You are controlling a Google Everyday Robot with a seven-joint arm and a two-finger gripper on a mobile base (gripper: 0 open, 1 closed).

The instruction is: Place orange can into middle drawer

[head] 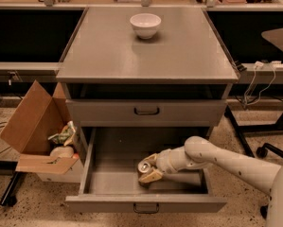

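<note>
The middle drawer [112, 183] is pulled open below the shut handled drawer [146, 111]. My gripper [148, 169] reaches into it from the right, inside the drawer's right half. It is opening around the orange can [144, 167], whose silver top faces up and to the left. The can is low over the drawer floor; I cannot tell whether it touches the floor. Most of the can's body is hidden by the fingers [151, 176].
A white bowl [145, 25] stands on the cabinet top [145, 56] at the back. An open cardboard box [34, 126] with rubbish stands on the floor to the left of the drawer. Cables and a table leg are at the right.
</note>
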